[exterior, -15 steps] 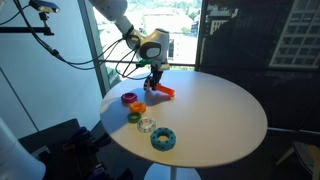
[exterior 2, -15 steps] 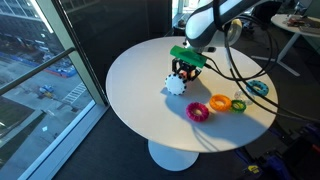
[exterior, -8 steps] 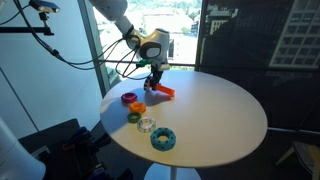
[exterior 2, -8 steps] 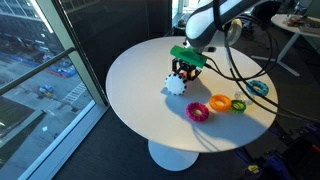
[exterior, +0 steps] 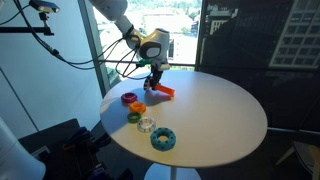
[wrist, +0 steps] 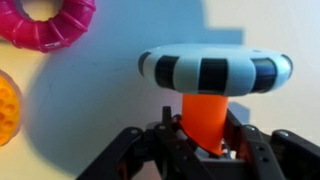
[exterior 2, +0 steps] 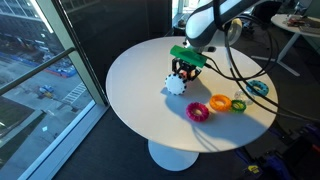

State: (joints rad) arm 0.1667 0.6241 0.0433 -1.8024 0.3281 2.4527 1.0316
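One round white table (exterior: 220, 115) beside windows (exterior 2: 40, 65)

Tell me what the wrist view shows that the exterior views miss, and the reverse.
Wrist view more closely: the white-and-black stripes on the disc, and the gripper shut on the orange piece beneath it. Exterior views only: the whole round table, the teal ring, the arm, the window. Both: the pink ring and orange ring.

Fingers (exterior: 152, 84) at orange piece (exterior: 165, 92), coloured rings (exterior: 130, 99) nearby, round white table (exterior: 222, 112)
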